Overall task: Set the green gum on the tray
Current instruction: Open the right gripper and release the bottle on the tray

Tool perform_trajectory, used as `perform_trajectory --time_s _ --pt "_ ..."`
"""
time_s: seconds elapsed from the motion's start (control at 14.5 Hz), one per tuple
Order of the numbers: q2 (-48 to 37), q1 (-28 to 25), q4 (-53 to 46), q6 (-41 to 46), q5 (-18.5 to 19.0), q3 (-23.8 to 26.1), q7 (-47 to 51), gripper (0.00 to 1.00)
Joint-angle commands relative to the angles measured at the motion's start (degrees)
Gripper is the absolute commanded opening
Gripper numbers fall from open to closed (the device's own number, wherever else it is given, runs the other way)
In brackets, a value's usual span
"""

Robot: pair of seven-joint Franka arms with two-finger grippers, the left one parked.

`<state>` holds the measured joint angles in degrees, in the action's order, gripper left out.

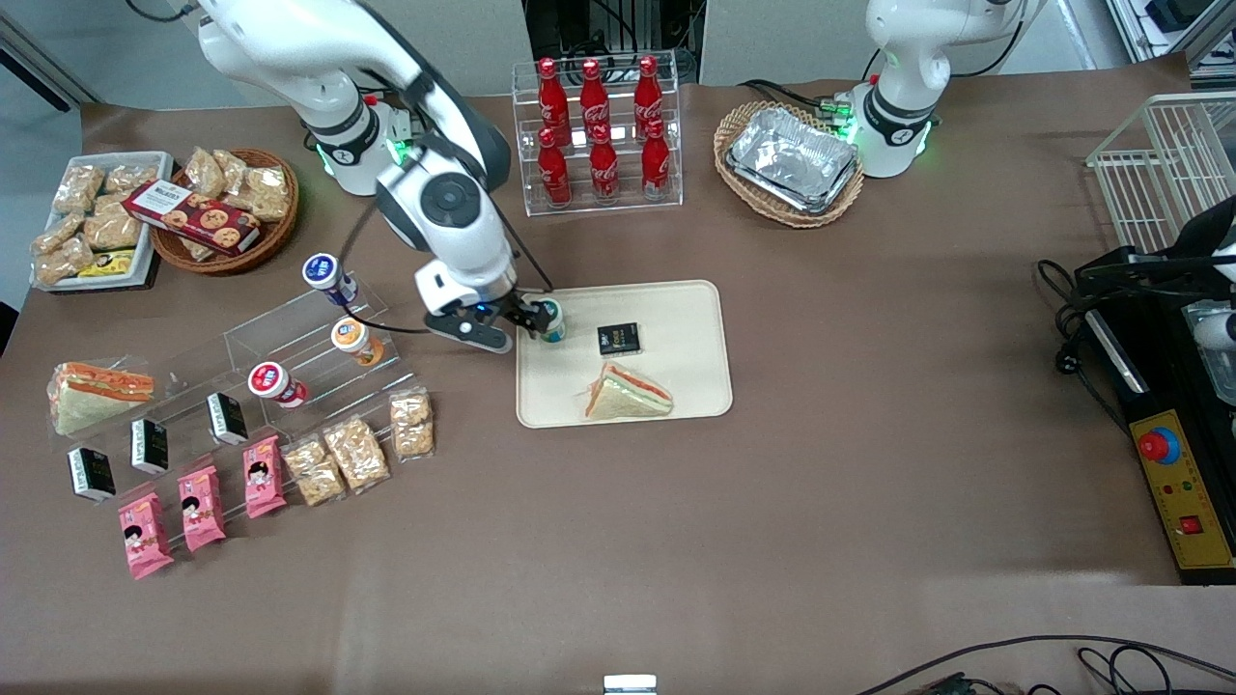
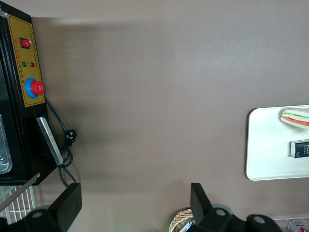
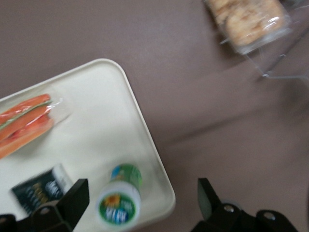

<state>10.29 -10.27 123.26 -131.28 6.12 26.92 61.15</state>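
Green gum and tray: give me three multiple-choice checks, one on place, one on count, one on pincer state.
1. Where is the green gum?
A. on the tray
B. on the bare table
C. in a basket

2. How many things lie on the tray?
A. one
B. three
C. five

3. The pincer is:
A. shut on the gum
B. open, above the gum
C. open, high above the bottles

Answers:
1 A: the green gum rests on the tray, close to its rim.
2 B: gum, sandwich, black packet.
3 B: the pincer has its fingers wide apart, up above the gum, neither touching it.
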Motion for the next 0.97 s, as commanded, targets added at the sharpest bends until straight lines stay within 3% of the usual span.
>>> perform_trajectory --time_s 0.0,0.28,0.55,0.69,0.9 --pt "-8.5 1.5 -10.5 22.0 -13.7 -7.0 -19.0 1.0" --pt "-12.9 1.5 -19.5 39.0 -14.3 -21.0 -35.4 1.0" --pt "-16.4 1.6 -21.0 42.4 -12.0 -31.7 -51.7 1.0" --pt "-16.1 2.2 -23.4 42.7 -7.8 -34.4 -59.9 1.0" --pt "-15.6 5.8 -25.3 42.9 -5.4 -34.7 -65.4 1.0"
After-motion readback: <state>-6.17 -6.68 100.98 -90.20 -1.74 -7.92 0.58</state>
